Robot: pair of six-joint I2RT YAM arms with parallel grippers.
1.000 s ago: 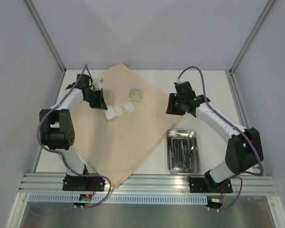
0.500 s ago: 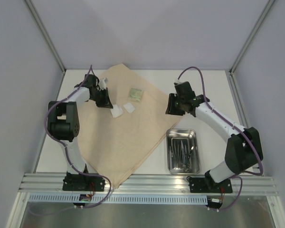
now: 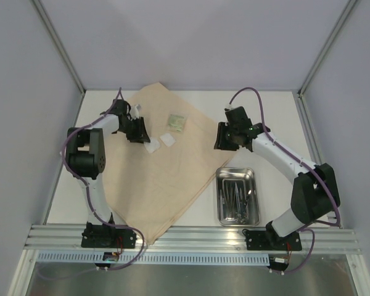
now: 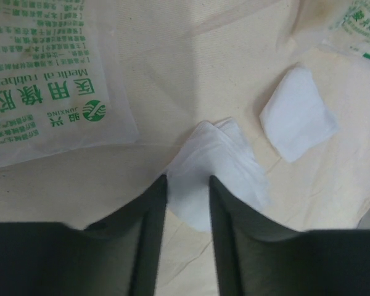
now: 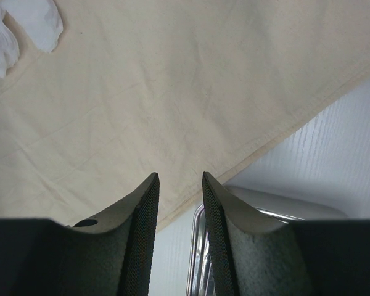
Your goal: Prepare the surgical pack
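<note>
Left fingers (image 4: 157,197) have swung in: white pad (image 4: 219,169) at their tips, narrowly parted, nothing gripped, pad just let go. Right fingers (image 5: 149,197) slightly apart, empty.

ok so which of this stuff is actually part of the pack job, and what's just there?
Part of the job:
cloth
steel tray
metal tools in the tray
white pads
green-printed packet
second packet, seen in the left wrist view

Just there:
table
front rail
purple cables
</note>
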